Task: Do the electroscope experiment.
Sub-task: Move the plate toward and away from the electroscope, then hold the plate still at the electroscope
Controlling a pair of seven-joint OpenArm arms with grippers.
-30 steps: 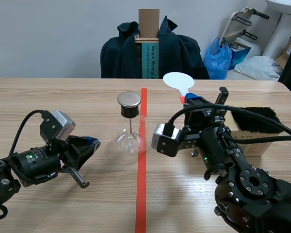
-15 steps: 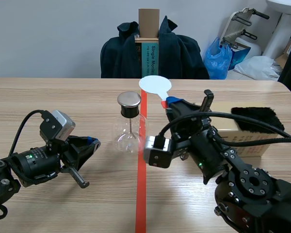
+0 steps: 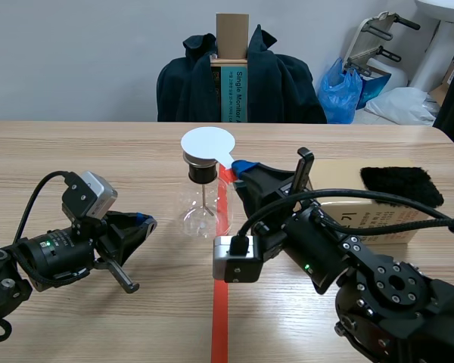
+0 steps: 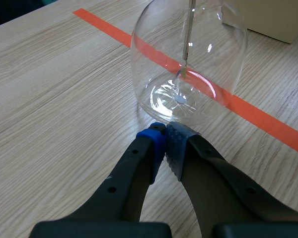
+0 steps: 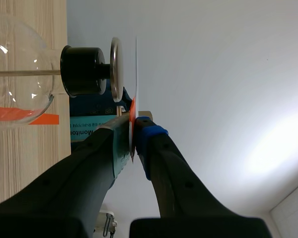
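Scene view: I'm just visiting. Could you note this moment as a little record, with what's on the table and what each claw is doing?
Electroscope: glass flask with metal cap, upright at the red tape line.
Right gripper: shut on white paddle, held over the cap with a thin gap between.
Left gripper: shut, empty, low beside the electroscope.
Also there: cardboard box with black fur on top.
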